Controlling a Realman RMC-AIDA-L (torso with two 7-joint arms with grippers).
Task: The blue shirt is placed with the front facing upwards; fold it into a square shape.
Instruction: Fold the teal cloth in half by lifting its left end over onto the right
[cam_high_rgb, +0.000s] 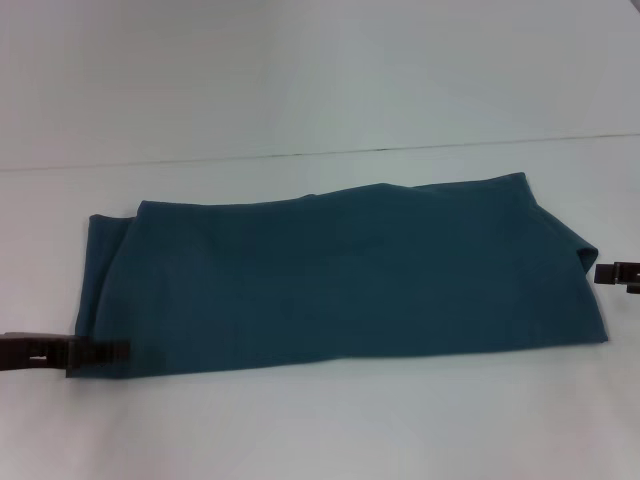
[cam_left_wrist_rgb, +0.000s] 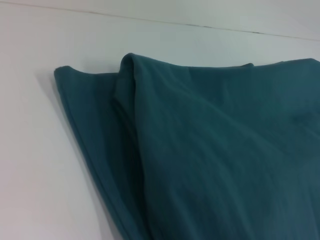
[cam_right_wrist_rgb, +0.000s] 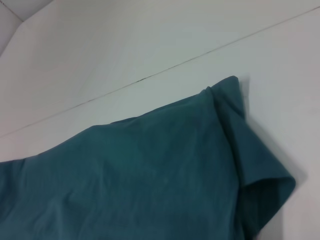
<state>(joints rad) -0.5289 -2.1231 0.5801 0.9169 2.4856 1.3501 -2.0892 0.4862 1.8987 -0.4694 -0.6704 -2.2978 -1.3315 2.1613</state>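
We find dark teal-blue cotton shirt (cam_high_rgb: 340, 275) already folded into long band across white bench (cam_high_rgb: 320, 90), lettering hidden. Left end effector (cam_high_rgb: 100, 352) at near-left corner, right end effector (cam_high_rgb: 612, 273) just beside right edge; grip state: cannot tell. We judge crosswise fold pending: needs end lifted over other.

The worktop (cam_high_rgb: 300, 60) is a plain white surface with one thin dark seam line running across it, beyond the far edge of the cloth. Lying directly on it is the blue shirt (cam_high_rgb: 340, 280), folded into a long band set crosswise, with no lettering visible. At the band's left end a lower layer protrudes past the upper layer; at the right end a fold stands slightly raised
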